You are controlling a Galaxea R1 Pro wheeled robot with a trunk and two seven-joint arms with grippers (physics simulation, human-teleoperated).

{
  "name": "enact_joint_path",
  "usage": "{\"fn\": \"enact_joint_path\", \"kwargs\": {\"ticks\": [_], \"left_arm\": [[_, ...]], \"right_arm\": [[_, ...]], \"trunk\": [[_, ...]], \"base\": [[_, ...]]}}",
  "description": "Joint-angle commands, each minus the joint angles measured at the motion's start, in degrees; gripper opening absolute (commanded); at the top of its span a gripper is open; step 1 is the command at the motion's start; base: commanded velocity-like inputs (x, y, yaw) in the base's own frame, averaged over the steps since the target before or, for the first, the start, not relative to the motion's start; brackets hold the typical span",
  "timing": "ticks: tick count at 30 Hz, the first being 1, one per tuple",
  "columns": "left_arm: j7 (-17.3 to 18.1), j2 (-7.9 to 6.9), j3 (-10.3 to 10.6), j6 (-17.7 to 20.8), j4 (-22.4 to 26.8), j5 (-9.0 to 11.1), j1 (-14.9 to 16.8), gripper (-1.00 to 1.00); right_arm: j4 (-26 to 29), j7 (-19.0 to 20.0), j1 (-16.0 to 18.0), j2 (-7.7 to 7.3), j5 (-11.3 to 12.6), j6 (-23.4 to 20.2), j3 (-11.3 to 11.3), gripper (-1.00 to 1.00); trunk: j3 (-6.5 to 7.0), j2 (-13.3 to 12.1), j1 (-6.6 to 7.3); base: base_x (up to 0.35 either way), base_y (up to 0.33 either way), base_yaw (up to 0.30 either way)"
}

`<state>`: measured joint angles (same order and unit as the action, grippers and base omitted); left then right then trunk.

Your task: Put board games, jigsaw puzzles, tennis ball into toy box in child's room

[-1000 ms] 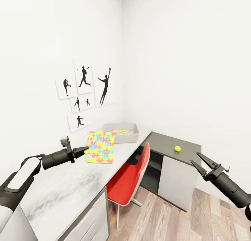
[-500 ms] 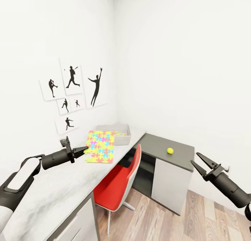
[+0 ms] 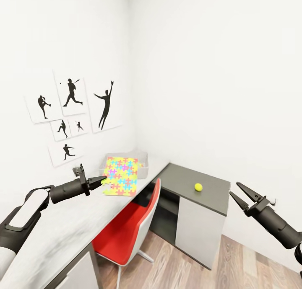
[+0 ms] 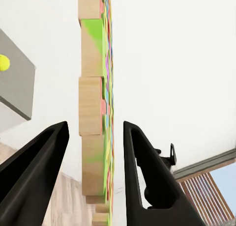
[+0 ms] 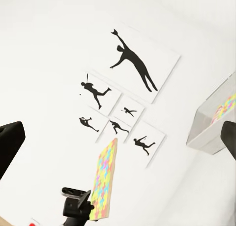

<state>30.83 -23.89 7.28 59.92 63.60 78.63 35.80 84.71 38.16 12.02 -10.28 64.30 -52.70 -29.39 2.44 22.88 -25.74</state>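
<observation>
White-walled kid's room w/ table (image 3: 63, 234): left gripper (image 3: 100, 180) clamps jigsaw puzzle (image 3: 121, 176) upright, hiding most of toy box (image 3: 142, 160). Tennis ball (image 3: 198, 187) around middle of dark desk's top; right gripper (image 3: 238, 192) spread wide, holding nothing.

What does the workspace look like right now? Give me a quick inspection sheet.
Surface: long pale table; darker corner unit beside it.
Job's things: jigsaw puzzle held upright by its edge; toy box behind it with something jigsaw-patterned inside; tennis ball on the corner unit.
Clutter: nothing seen.
Grippers: left end effector shut on the jigsaw puzzle; right end effector open, empty, in the air.
Cables: nothing seen.
Surroundings: red chair, baseball silhouette pictures, wood floor.
</observation>
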Motion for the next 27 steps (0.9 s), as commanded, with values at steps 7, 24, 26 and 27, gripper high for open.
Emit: {"fn": "enact_joint_path", "kwargs": {"ticks": [7, 24, 26, 27], "left_arm": [[0.5, -0.01, 0.1, 0.1, -0.1, -0.1, 0.1, -1.0], [0.5, -0.06, 0.1, 0.1, -0.1, -0.3, 0.1, -1.0], [0.5, -0.08, 0.1, 0.1, -0.1, -0.2, 0.1, -1.0], [0.5, -0.09, 0.1, 0.1, -0.1, -0.2, 0.1, -1.0]], "right_arm": [[-0.1, 0.1, 0.0, 0.0, -2.3, -0.3, -0.1, 1.0], [0.1, 0.7, 0.0, 0.2, -5.0, -0.3, -0.2, 1.0], [0.1, 0.7, 0.0, 0.27, -5.0, -0.3, -0.2, 1.0], [0.2, 0.7, 0.0, 0.27, -5.0, -0.3, -0.2, 1.0]], "trunk": [[-0.02, 0.0, -0.05], [-0.02, 0.0, -0.05], [-0.02, 0.0, -0.05], [-0.02, 0.0, -0.05]], "base": [[0.221, -0.252, 0.253], [0.271, -0.137, 0.101], [0.318, -0.001, 0.0], [0.289, -0.001, 0.0]]}}
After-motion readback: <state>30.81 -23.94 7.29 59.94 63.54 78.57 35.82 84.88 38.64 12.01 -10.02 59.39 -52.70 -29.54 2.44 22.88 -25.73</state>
